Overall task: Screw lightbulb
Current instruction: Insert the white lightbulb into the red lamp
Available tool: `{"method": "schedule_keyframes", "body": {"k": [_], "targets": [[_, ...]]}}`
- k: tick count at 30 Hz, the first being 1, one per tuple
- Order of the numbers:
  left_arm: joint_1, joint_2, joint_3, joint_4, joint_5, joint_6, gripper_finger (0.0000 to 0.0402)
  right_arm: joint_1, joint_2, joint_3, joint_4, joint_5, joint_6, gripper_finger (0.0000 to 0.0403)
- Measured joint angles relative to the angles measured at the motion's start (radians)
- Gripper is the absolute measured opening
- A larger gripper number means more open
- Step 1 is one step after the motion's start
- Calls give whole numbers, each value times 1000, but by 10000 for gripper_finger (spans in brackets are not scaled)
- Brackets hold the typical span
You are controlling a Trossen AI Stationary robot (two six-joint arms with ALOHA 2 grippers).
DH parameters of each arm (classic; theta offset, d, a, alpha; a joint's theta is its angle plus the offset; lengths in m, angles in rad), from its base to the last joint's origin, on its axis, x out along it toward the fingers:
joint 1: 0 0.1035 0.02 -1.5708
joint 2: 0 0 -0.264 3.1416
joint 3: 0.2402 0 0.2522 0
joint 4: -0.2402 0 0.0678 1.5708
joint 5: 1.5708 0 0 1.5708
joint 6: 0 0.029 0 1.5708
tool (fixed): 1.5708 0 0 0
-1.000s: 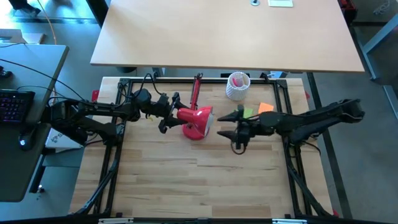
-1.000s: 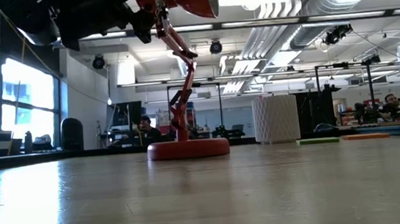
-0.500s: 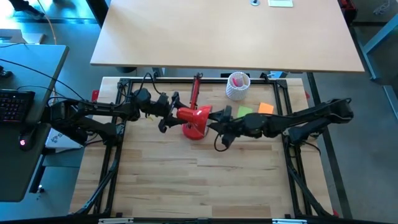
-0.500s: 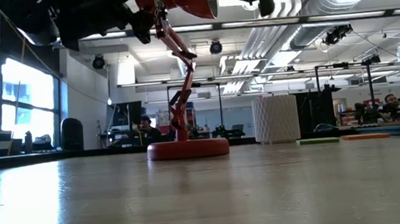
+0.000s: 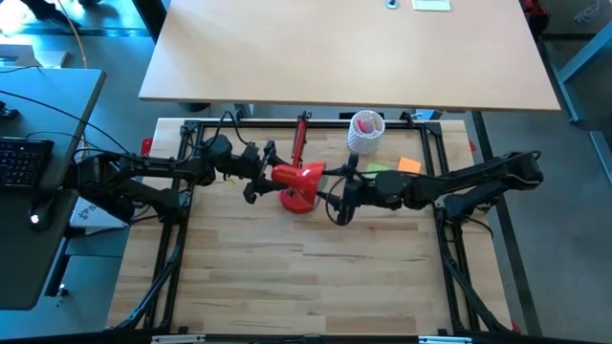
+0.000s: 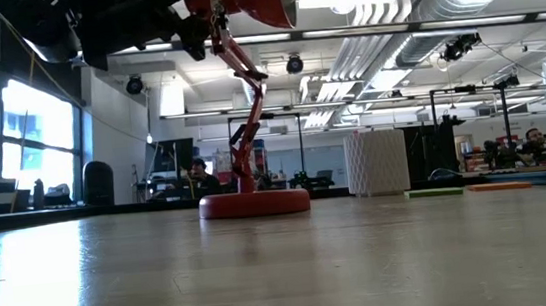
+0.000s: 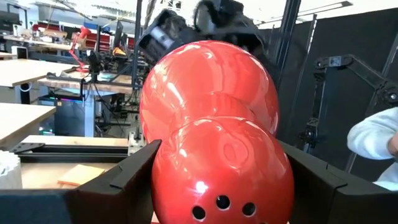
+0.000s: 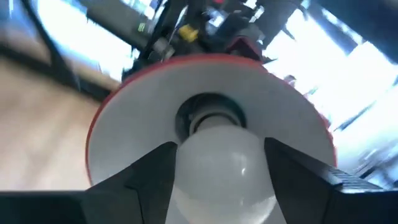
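Now the bulb meets the lamp.
Right jaws (image 8: 217, 180) pinch the lightbulb (image 8: 217, 165), its base apparently at the socket inside the red shade (image 5: 298, 184); left jaws (image 7: 217, 186) clamp that shade's back.

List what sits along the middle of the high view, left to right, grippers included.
Left gripper → red lamp shade → right gripper → green pad → orange pad.
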Motion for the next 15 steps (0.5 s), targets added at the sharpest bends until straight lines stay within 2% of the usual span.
{"method": "schedule_keyframes", "body": {"k": [9,15], "targets": [[-2,2,0,-2,10,15,251,-28,1,3,13,-23,681,228],[-2,2,1,-3,16,16,251,-66,-7,1,24,-159,634,229]]}}
